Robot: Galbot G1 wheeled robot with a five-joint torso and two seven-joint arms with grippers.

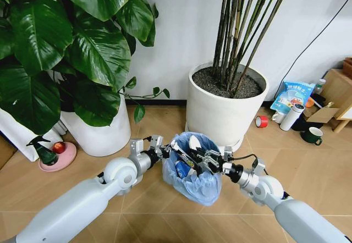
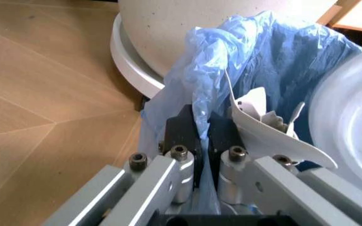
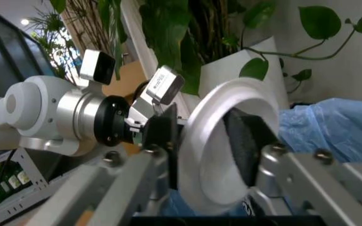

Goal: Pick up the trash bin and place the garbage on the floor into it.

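Note:
The trash bin [image 1: 193,178], lined with a crinkly light-blue bag [image 2: 256,61], stands on the floor [image 1: 165,221] in front of a big white pot. My left gripper [image 1: 166,152] [image 2: 204,129] is shut on the bin's rim, pinching the bag. My right gripper [image 1: 197,157] [image 3: 203,141] is over the bin's mouth, opening around a white round lid [image 3: 216,127] [image 2: 350,108], a piece of the garbage. White crumpled scraps [image 2: 259,117] and a blue packet [image 1: 182,169] lie inside the bin.
A large white pot with tall stems [image 1: 225,108] stands just behind the bin, and a leafy plant's pot [image 1: 102,136] to the left. A pink dish with a green spray bottle [image 1: 55,156] sits far left. Red tape [image 1: 262,121], a white bottle [image 1: 291,116], a green cup [image 1: 313,136] and a blue-white bag [image 1: 294,95] stand at right.

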